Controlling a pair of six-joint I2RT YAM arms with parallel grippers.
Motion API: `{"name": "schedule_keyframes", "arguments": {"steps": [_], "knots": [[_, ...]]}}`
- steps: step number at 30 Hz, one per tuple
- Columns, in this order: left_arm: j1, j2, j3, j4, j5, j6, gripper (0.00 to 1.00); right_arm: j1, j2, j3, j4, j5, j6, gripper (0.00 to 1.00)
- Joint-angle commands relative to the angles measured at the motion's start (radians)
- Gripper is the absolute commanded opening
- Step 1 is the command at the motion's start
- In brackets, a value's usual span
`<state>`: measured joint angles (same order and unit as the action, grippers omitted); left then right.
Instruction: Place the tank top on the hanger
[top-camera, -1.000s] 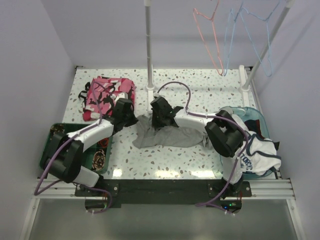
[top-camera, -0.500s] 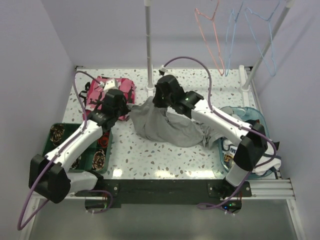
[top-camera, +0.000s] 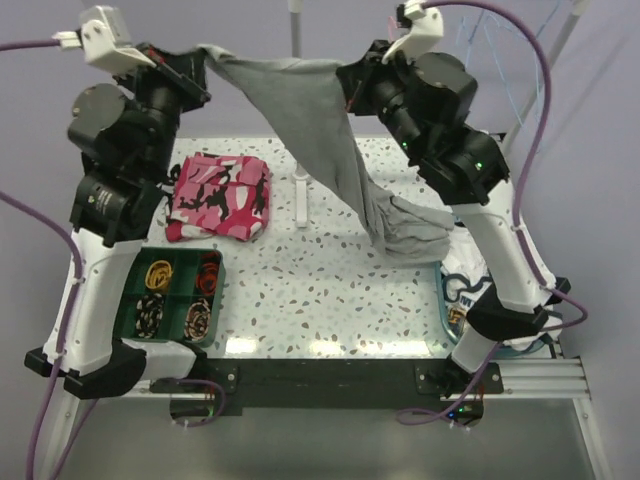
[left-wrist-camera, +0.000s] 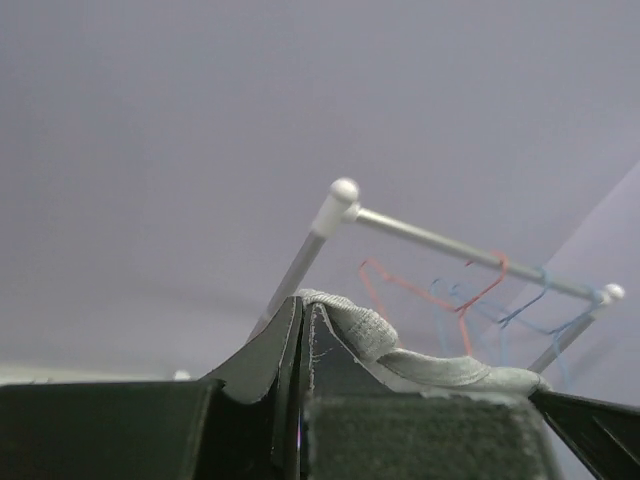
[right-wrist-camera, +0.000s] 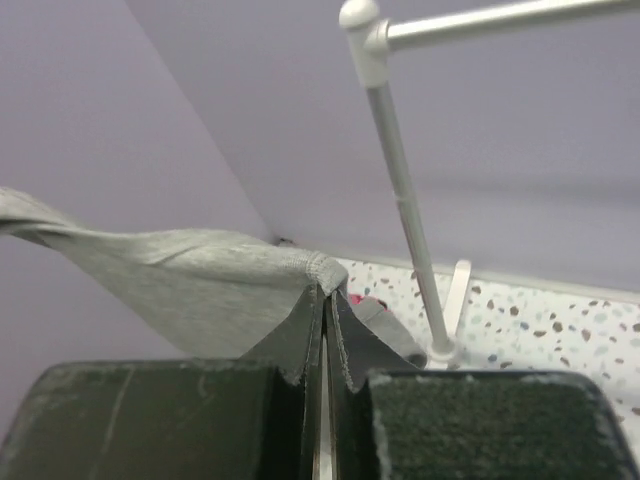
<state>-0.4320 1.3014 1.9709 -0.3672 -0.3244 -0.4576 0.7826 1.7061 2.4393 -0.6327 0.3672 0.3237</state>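
The grey tank top (top-camera: 320, 120) hangs stretched in the air between both grippers, its lower part drooping to the table at the right (top-camera: 410, 230). My left gripper (top-camera: 200, 55) is shut on its left top corner; the cloth shows at the fingertips in the left wrist view (left-wrist-camera: 360, 325). My right gripper (top-camera: 350, 75) is shut on its right top corner, seen in the right wrist view (right-wrist-camera: 315, 270). The pink-red hanger (left-wrist-camera: 420, 290) hangs on the rail (left-wrist-camera: 440, 240) beyond the left gripper; in the top view it is hidden behind the right arm.
A pink patterned garment (top-camera: 220, 195) lies at the back left. A green compartment tray (top-camera: 175, 295) sits front left. A basket with a white lettered garment (top-camera: 475, 290) is at the right. The rack's upright pole (top-camera: 300, 180) stands mid-table. Blue hangers (left-wrist-camera: 530, 305) hang on the rail.
Both arms have risen high, lifting the grey tank top off the table and spreading it between them. Earlier the grippers were low at the cloth on the table.
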Motion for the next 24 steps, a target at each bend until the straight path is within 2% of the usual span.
{"name": "schedule_keyframes", "arguments": {"steps": [1,3,9,12,13,15,17,18,19,20,21,22,23,24], "knots": [[0.007,0.084,0.134,0.054,0.096,0.060,0.00,-0.005,-0.103,-0.075,0.190,0.032,-0.133,0.00],[0.007,0.093,0.186,0.091,0.099,0.069,0.00,-0.005,-0.118,-0.083,0.263,0.035,-0.153,0.00],[0.007,0.099,0.240,0.166,0.136,0.085,0.00,-0.006,-0.098,0.003,0.297,0.033,-0.189,0.00],[0.007,0.090,0.176,0.151,0.134,0.085,0.00,-0.005,-0.166,-0.133,0.350,0.045,-0.192,0.00],[0.007,0.069,0.139,0.154,0.133,0.076,0.00,-0.006,-0.190,-0.254,0.370,0.047,-0.187,0.00],[0.007,0.050,0.036,0.139,0.146,0.041,0.00,-0.005,-0.264,-0.374,0.396,0.067,-0.172,0.00],[0.007,0.016,-0.029,0.069,0.143,0.007,0.00,-0.006,-0.354,-0.567,0.403,0.068,-0.115,0.00],[0.007,-0.003,-0.138,0.053,0.145,-0.021,0.00,-0.005,-0.388,-0.644,0.403,0.061,-0.082,0.00],[0.007,-0.070,-0.215,0.044,0.150,-0.035,0.00,-0.003,-0.431,-0.816,0.406,0.041,-0.019,0.00],[0.007,-0.111,-0.303,0.036,0.160,-0.055,0.00,-0.003,-0.471,-0.906,0.401,0.030,0.010,0.00],[0.007,-0.152,-0.493,0.033,0.174,-0.096,0.00,-0.005,-0.564,-1.001,0.393,0.023,0.050,0.00],[0.007,-0.236,-0.591,0.031,0.195,-0.113,0.00,-0.005,-0.612,-1.202,0.398,0.010,0.128,0.00],[0.007,-0.276,-0.689,0.018,0.243,-0.137,0.00,-0.003,-0.661,-1.309,0.401,-0.008,0.168,0.00],[0.006,-0.348,-0.880,0.005,0.267,-0.195,0.00,-0.005,-0.765,-1.515,0.412,-0.019,0.214,0.00]]}}
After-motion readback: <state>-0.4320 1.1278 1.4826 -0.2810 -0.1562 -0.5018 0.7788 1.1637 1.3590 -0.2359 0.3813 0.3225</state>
